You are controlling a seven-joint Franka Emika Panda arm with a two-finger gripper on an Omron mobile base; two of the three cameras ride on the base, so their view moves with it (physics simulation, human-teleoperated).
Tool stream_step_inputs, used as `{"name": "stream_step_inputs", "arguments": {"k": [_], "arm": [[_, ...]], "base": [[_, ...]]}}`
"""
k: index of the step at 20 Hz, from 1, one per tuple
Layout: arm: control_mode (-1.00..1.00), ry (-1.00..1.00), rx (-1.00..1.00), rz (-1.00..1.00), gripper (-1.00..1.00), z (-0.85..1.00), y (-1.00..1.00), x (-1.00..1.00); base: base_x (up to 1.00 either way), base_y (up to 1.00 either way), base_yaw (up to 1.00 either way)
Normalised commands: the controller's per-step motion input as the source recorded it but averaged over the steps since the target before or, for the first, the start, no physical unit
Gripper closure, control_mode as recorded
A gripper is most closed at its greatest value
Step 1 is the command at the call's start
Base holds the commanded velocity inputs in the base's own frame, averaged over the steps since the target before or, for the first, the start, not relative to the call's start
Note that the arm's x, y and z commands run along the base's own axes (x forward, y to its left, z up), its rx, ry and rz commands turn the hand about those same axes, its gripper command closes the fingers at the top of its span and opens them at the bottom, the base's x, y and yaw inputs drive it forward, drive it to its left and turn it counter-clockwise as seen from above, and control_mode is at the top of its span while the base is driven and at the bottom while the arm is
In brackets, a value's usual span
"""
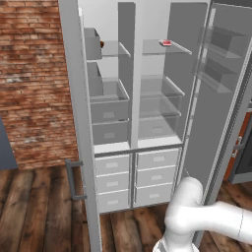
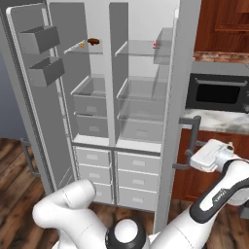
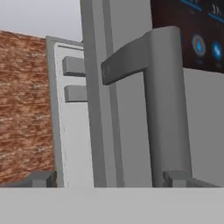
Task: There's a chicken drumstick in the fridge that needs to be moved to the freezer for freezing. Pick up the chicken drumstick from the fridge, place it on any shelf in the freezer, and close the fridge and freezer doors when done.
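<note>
Drumstick [image 2: 94,41] sits on the top freezer shelf [image 2: 80,47], so it's moved already. Both doors are open. Fingers [image 3: 109,181] are wide open w/ nothing held, right by the fridge door handle [image 3: 168,109]. Next, I think: push the fridge door [image 2: 176,107] shut.

Both doors swung wide; fridge [image 2: 138,92] and freezer [image 2: 90,92] fronts open to reach. Centre divider [image 2: 116,73] splits the two. Freezer's top shelf [image 2: 82,47] holds chicken drumstick [image 2: 93,41] near its back edge, free space in front. Fridge door [image 2: 172,116] stands edge-on at right, its bar handle [image 3: 168,109] directly ahead of gripper [image 2: 206,156] (very close). Door bins [image 2: 44,53] jut from freezer door [image 2: 34,97] at left.
</note>
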Motion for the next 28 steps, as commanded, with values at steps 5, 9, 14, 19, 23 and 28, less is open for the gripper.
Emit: {"name": "stream_step_inputs", "arguments": {"k": [5, 9, 14, 19, 23, 28], "arm": [[-1.00, 0.21, 0.00, -0.28, -1.00, -0.04, -0.06, 0.15], [-1.00, 0.11, 0.00, -0.30, -1.00, -0.02, 0.07, 0.00], [-1.00, 0.01, 0.00, -0.08, -1.00, 0.00, 0.51, -0.27], [-1.00, -0.02, 0.00, 0.00, -1.00, 0.00, 0.73, -0.04], [-1.00, -0.01, 0.01, 0.03, -1.00, 0.00, 0.34, 0.59], [-1.00, -0.01, 0.01, 0.04, -1.00, 0.00, 0.06, 0.62]], "base": [[0.00, 0.00, 0.00], [0.00, 0.00, 0.00], [0.00, 0.00, 0.00], [0.00, 0.00, 0.00], [0.00, 0.00, 0.00], [0.00, 0.00, 0.00]]}}
